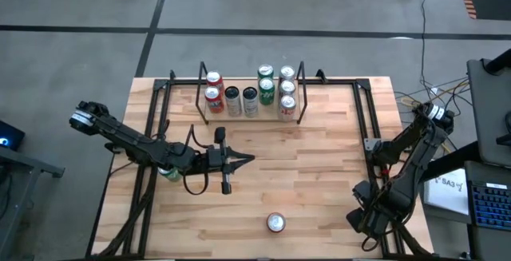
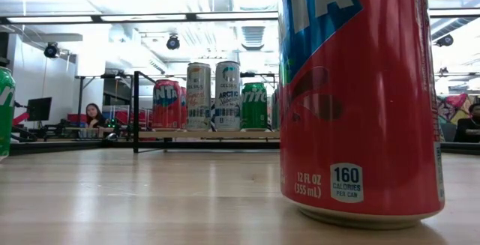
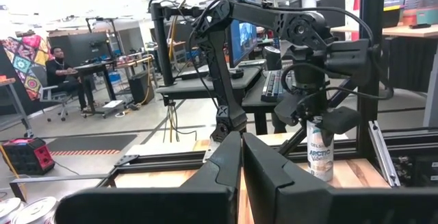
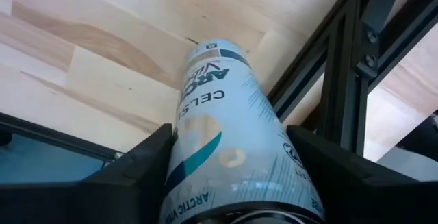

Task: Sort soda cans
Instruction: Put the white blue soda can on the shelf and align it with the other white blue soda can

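On a wooden tabletop [image 1: 319, 173], the left gripper [image 1: 243, 161] hovers over the left-middle with its jaws pressed together and empty, a green can [image 1: 169, 173] standing under its arm. At the far edge a black rack [image 1: 251, 117] holds rows of red, silver-white and green soda cans [image 1: 249, 100], while one red can [image 1: 275, 223] stands alone near the front edge. At the front right corner, the right gripper [image 4: 229, 176] has its jaws around a white Arctic can [image 4: 229, 142], fingers [image 4: 147, 166] beside its sides.

Two dark jointed arms, black cables, seemingly matte grippers [image 1: 243, 161]
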